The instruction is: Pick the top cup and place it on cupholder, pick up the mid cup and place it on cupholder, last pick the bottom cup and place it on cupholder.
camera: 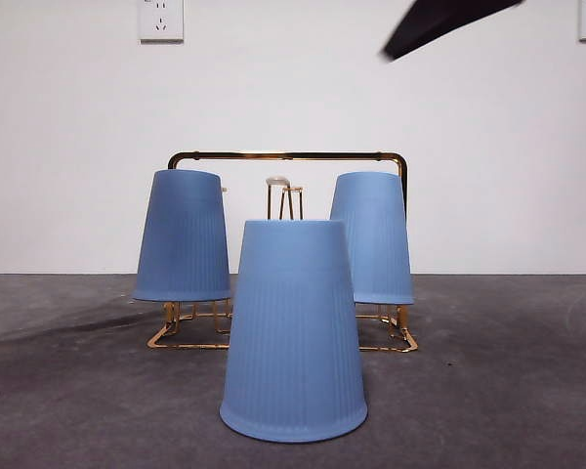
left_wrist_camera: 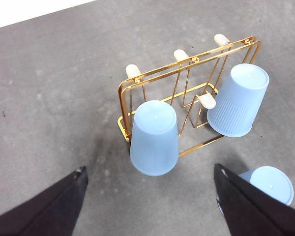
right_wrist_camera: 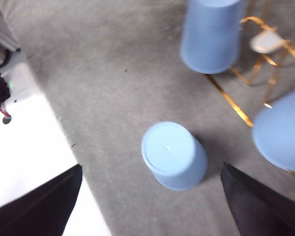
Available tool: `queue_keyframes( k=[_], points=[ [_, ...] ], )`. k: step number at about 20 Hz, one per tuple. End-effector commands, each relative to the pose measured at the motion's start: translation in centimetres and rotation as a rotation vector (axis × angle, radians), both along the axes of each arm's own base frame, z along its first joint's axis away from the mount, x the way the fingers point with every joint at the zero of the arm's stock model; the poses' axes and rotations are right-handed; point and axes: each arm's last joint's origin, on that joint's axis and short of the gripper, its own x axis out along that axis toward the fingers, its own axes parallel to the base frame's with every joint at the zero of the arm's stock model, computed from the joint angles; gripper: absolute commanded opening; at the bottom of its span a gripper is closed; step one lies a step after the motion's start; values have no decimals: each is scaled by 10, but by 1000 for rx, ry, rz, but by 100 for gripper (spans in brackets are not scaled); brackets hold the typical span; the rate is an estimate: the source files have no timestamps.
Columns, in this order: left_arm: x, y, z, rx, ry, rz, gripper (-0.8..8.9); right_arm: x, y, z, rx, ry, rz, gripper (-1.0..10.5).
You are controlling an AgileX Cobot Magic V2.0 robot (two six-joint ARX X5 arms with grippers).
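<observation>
We log two pale-blue ribbed plastic cups upside down on prongs of the shiny gold wire cupholder (camera: 288, 155) — one at its left end (camera: 182, 234), one at its right end (camera: 373, 236). A third blue cup (camera: 293, 327) stands inverted on the grey worktop (camera: 508, 391), just in front of the rack. Left gripper (left_wrist_camera: 150, 201) and right gripper (right_wrist_camera: 152, 206) hang above — fingers spread wide, holding nothing.

left hand (left_wrist_camera: 147, 206): jaws wide apart, empty, raised | right hand (right_wrist_camera: 150, 206): jaws wide apart, empty, raised
</observation>
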Motion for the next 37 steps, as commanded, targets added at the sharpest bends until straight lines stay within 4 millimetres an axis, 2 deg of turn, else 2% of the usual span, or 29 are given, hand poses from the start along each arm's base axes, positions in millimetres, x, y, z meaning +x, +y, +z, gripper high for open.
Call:
queue_keyframes(
  k=[1,4,8,14,18,23,26,31,34,37],
  points=[
    [-1,-1,6,-18,-18,-2,406,6,21,-8,-21,4,13,450],
    [-1,0,5,-14,-12,-2,406,14,45,-31,-102,26,24,451],
    [-1,0,5,-13,-12,-3,406,27,64,-62,-213,43,-1,494],
    [-1,0,5,-11,-14,-5,406,39,79,-92,-264,85,-6,494],
    [-1,0,5,-11,-15,-5,406,42,82,-104,-308,97,-15,494],
    [-1,-1,6,-15,-22,-5,406,39,80,-107,-344,127,-12,479],
    [0,-1,7,-20,-28,-4,406,37,82,-107,-348,130,-6,360],
    [0,-1,6,-19,-27,-5,406,36,82,-106,-345,131,-13,297],
    [0,-1,6,-19,-27,-4,406,34,80,-97,-318,113,-18,252],
    [0,-1,6,-19,-27,-4,406,29,73,-72,-253,58,-46,252]
  ],
)
